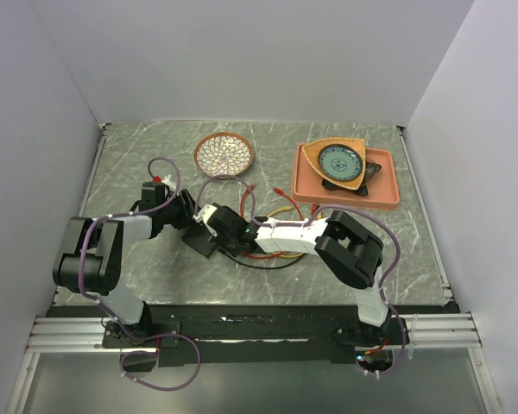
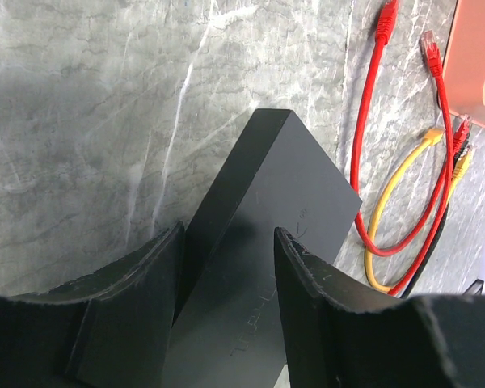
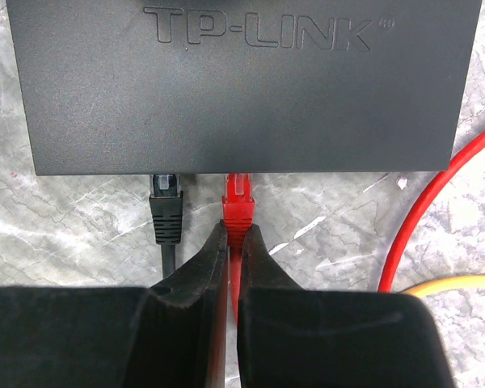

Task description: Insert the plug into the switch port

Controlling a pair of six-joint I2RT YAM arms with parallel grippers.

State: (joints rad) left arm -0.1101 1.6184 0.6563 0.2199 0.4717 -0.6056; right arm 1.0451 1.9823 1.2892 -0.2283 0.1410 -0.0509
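The switch (image 3: 242, 81) is a flat black box marked TP-LINK, lying on the marble table; it also shows in the top view (image 1: 202, 242) and the left wrist view (image 2: 267, 210). My right gripper (image 3: 234, 232) is shut on the red plug (image 3: 238, 202), whose tip is at a port on the switch's near edge. A black plug (image 3: 166, 206) sits in the port just left of it. My left gripper (image 2: 226, 242) is part open at the switch, one finger by its side and the other over its top. In the top view the two grippers (image 1: 188, 217) (image 1: 231, 229) meet at the switch.
Loose red (image 2: 364, 162) and yellow (image 2: 400, 186) cables lie on the table right of the switch. A round patterned plate (image 1: 224, 155) sits at the back. An orange tray (image 1: 388, 185) with a triangular bowl (image 1: 338, 161) stands at the back right. Walls close in the table's sides.
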